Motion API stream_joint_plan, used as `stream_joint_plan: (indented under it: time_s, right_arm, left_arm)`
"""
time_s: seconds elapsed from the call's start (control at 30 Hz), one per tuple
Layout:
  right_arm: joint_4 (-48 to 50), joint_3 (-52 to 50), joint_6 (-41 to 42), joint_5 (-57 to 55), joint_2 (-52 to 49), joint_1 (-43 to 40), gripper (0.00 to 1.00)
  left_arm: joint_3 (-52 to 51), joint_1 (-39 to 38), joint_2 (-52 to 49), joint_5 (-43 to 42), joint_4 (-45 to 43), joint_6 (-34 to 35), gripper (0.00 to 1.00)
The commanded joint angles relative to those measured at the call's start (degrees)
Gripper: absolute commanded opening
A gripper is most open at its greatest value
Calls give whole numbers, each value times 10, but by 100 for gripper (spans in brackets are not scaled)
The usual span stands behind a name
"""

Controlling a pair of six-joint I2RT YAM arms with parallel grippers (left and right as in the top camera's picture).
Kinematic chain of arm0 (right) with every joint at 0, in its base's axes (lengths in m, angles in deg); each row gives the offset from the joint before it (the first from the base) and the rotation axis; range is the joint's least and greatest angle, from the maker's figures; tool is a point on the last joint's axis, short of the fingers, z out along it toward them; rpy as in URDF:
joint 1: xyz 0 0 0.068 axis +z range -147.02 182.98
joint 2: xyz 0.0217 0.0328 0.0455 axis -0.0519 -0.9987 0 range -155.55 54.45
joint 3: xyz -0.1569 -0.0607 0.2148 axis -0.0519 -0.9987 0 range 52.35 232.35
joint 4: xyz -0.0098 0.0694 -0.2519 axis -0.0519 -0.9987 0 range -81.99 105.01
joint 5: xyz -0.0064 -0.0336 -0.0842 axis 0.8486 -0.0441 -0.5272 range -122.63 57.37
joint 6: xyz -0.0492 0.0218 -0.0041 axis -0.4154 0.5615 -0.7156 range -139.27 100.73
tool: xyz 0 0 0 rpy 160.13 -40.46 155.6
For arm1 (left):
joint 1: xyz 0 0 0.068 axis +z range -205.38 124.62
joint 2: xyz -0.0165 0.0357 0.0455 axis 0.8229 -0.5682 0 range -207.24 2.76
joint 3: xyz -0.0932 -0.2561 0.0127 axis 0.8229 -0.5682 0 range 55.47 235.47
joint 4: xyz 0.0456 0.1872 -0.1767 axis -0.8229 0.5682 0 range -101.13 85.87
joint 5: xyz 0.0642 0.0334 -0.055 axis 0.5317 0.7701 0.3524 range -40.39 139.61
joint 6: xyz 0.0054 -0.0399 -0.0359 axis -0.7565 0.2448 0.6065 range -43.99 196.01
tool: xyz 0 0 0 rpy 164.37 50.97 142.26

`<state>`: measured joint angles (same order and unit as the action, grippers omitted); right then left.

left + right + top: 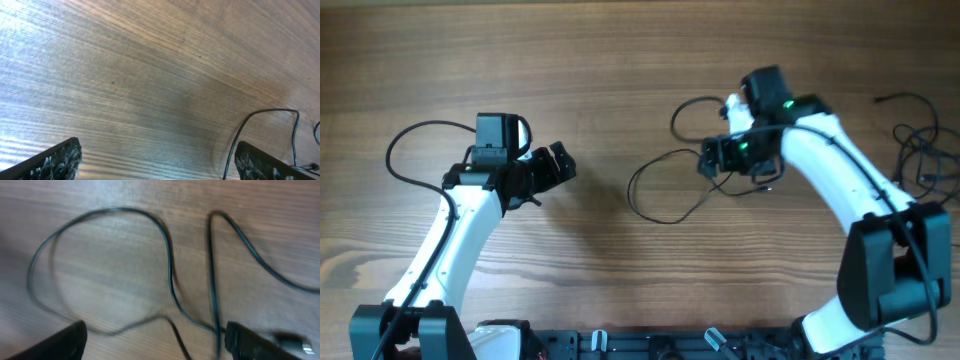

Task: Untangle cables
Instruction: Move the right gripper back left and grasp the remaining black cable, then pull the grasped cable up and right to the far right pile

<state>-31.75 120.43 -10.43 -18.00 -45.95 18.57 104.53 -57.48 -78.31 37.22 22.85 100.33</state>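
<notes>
Beneath the right tool [155, 340], its fingers spread and unclamped, a loose black cable [171, 275] loops on the table [620, 60]; well apart, the left tool [157, 160] hangs with fingers wide, gripping nothing.

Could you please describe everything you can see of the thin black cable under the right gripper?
The cable is a very thin black cord, rubbery-looking, lying slack and flat on the wooden table near its middle. It curls into one wide open loop, and a second strand crosses it. Its ends are too blurred to describe. The open right gripper hangs just above it; whether a finger touches it I cannot tell.
</notes>
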Motion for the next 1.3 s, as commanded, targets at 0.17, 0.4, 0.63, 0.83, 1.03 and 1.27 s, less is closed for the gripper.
stream_joint_plan:
  time_s: [0.17,0.4,0.63,0.83,1.03,1.27]
  right_arm:
    - [165,-116,32,-76,-5,52,70]
    - [204,-157,34,-85,-5,59,55]
    - [199,-160,52,-86,-5,59,32]
    - [198,-160,64,-87,-5,59,4]
    - [195,-149,68,-69,-3,59,4]
    - [144,-92,68,-26,31,42,4]
  left_arm:
    - [4,4,7,4,6,0,98]
    - [4,4,7,4,10,0,98]
    - [4,4,7,4,11,0,97]
    - [4,4,7,4,10,0,96]
    - [4,4,7,4,10,0,96]
    - [4,4,7,5,10,-1,96]
